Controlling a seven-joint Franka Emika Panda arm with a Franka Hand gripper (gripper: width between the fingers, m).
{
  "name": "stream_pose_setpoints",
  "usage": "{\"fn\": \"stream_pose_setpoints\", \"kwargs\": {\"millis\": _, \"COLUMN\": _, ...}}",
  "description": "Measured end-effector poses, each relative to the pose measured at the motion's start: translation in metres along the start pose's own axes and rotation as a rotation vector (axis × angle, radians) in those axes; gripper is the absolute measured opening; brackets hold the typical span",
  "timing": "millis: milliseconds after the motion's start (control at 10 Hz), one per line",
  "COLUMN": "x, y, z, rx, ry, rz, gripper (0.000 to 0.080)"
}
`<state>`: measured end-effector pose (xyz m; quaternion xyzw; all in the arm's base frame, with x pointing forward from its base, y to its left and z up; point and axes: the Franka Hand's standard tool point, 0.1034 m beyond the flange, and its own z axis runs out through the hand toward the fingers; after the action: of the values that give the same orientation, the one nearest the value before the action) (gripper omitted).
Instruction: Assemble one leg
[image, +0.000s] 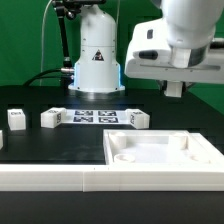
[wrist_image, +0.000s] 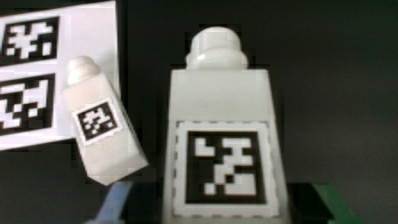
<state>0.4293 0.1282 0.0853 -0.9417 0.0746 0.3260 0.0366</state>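
My gripper (image: 175, 92) hangs above the table at the exterior view's right, behind the white panel (image: 205, 150). In the wrist view the gripper (wrist_image: 226, 208) is shut on a leg (wrist_image: 222, 110), a white block with a black-and-white tag and a rounded peg at its far end. The leg is lifted off the table, and the fingers (wrist_image: 121, 200) flank its near end. In the exterior view this leg is hidden by the hand. A second leg (wrist_image: 98, 125) lies on the table below, beside the marker board (wrist_image: 36, 70).
Four loose legs stand on the table: two at the far left (image: 17, 118), one left of the marker board (image: 52, 118), one right of it (image: 137, 118). The marker board (image: 95, 115) lies before the robot base (image: 97, 60). A white rail (image: 50, 178) runs along the front.
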Motion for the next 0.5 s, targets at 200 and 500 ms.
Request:
{"fn": "stream_pose_setpoints", "kwargs": {"millis": 200, "x": 0.024, "y": 0.024, "z": -0.004, "rx": -0.035, "ry": 0.139, "rz": -0.089, "gripper": 0.0291}}
{"fn": "stream_pose_setpoints", "kwargs": {"millis": 500, "x": 0.038, "y": 0.038, "z": -0.034, "rx": -0.019, "ry": 0.324, "rz": -0.146, "gripper": 0.0291}}
